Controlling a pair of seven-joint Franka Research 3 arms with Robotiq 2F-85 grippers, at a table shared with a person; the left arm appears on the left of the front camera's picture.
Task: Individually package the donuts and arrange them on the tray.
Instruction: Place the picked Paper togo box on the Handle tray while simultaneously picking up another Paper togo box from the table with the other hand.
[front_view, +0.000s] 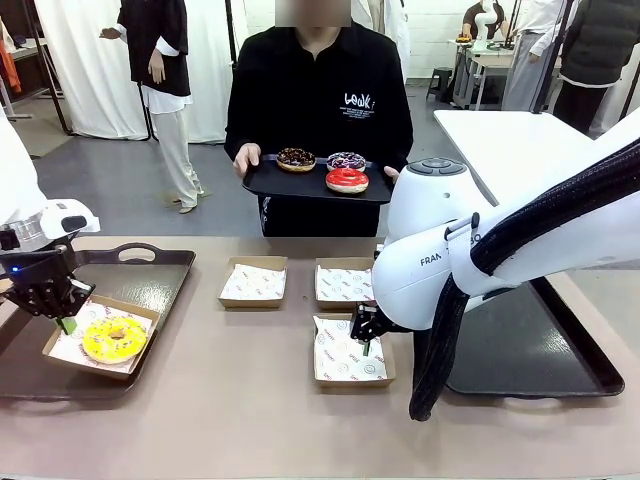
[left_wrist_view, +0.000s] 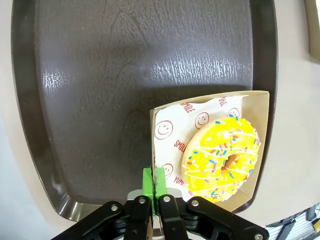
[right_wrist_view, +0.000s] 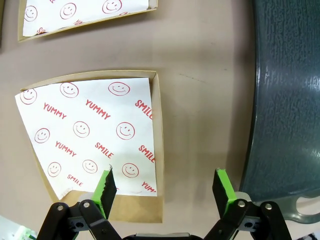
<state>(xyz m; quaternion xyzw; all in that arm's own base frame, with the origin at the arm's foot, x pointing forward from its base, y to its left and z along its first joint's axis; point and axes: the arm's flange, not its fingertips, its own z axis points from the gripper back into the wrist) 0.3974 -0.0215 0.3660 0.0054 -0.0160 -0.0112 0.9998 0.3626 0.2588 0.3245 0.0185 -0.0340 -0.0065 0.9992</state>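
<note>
Yellow donut (left_wrist_view: 222, 155) sat in its paper-lined box (left_wrist_view: 167, 132) on the left tray (left_wrist_view: 100, 75), close to the rim. The other three donuts (front_view: 346, 180) were on the person's tray (front_view: 262, 180). Risk: pinching a thin wall could fold or tip the box and slide the donut out. Left gripper (left_wrist_view: 156, 182) was clamped on that box's wall. Right gripper (right_wrist_view: 165, 182) was wide open and holding nothing, straddling the wall of an empty box (right_wrist_view: 85, 130) on the surface (right_wrist_view: 200, 75).

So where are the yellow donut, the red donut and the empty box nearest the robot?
yellow donut (left_wrist_view: 207, 162): left wrist view, on its sprinkled icing.
red donut (front_view: 347, 187): front view, on the near edge of its icing.
empty box (right_wrist_view: 85, 132): right wrist view, on its printed paper lining.
</note>
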